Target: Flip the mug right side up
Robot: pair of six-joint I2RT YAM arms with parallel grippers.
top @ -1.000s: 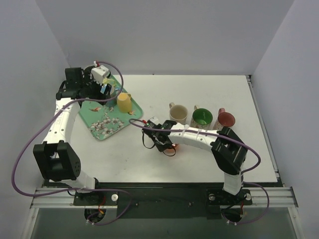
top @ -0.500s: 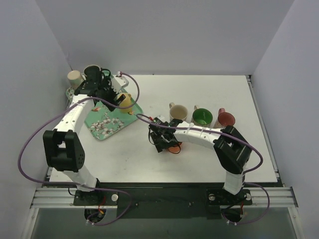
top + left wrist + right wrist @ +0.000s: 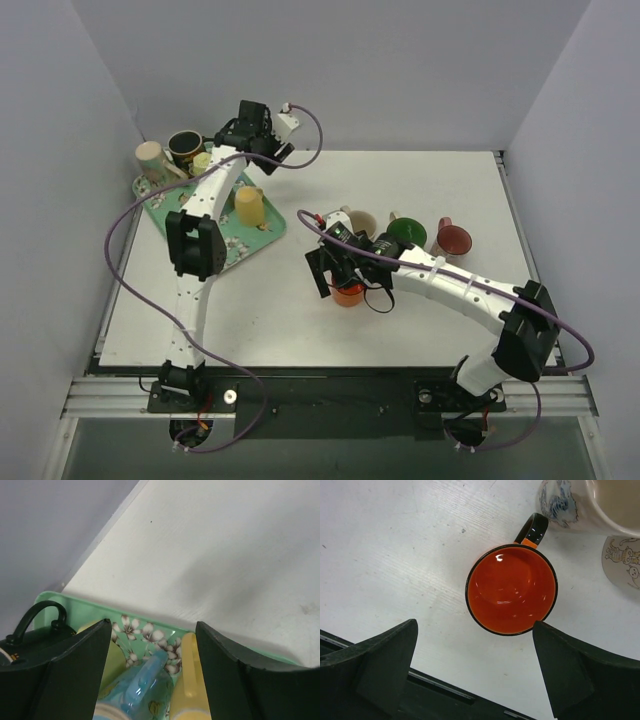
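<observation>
The orange mug (image 3: 511, 590) stands right side up on the white surface (image 3: 395, 540), its glossy inside facing up and its black handle pointing toward a cream mug (image 3: 570, 505) printed with a blue-grey bird-like figure. Beside that, another pale mug (image 3: 622, 562) carries small cartoon cat drawings. The right gripper (image 3: 474, 630) hangs over the orange mug, spread wide and holding nothing. The left gripper (image 3: 152, 630), also spread and unloaded, hovers over the green floral tray (image 3: 75, 605), above a yellow mug (image 3: 187, 680) and a light blue mug (image 3: 140, 685).
</observation>
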